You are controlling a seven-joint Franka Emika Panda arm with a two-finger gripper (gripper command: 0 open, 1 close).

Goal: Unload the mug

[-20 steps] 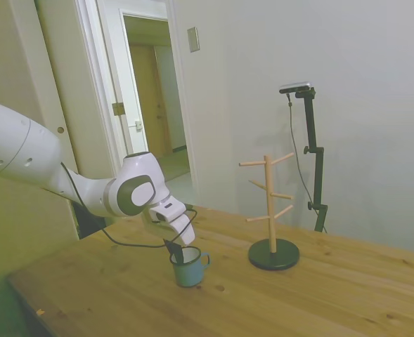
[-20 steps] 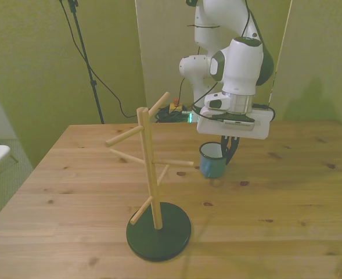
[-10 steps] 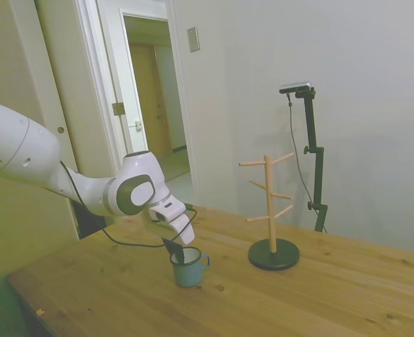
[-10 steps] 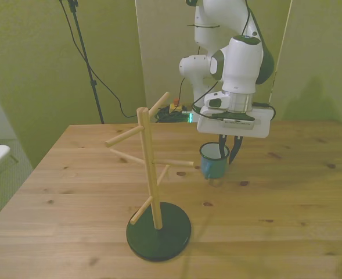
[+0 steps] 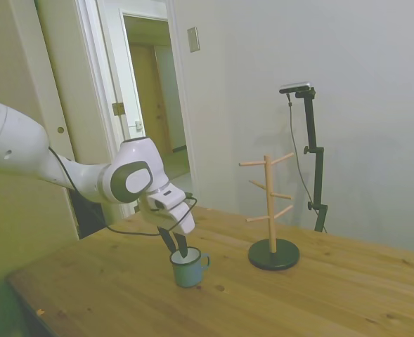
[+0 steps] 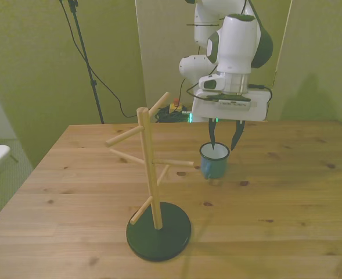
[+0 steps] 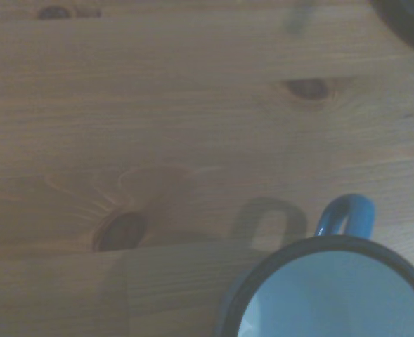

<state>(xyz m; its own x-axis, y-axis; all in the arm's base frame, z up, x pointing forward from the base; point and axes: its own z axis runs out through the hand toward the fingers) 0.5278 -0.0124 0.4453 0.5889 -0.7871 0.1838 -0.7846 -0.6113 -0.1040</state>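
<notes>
The light-blue mug point(image 6: 213, 164) stands upright on the wooden table point(image 6: 287, 197), its dark rim up and its handle toward the peg stand. My gripper point(image 6: 224, 139) hangs just above the rim, open, its two dark fingers spread over the mug's mouth and holding nothing. In the side view the gripper point(image 5: 176, 247) sits right over the mug point(image 5: 188, 270). Close up, the wrist view shows the mug point(image 7: 333, 298) with its loop handle and whitish inside.
A wooden peg stand point(image 6: 150, 174) on a round dark base point(image 6: 159, 231) stands toward the front view's left of the mug, a short gap away, with bare pegs. It also appears in the side view, where the stand point(image 5: 270, 210) rises beyond the mug.
The fingers have spread apart and let go of the mug's rim. The gripper has risen a little. The mug stays where it was on the table.
</notes>
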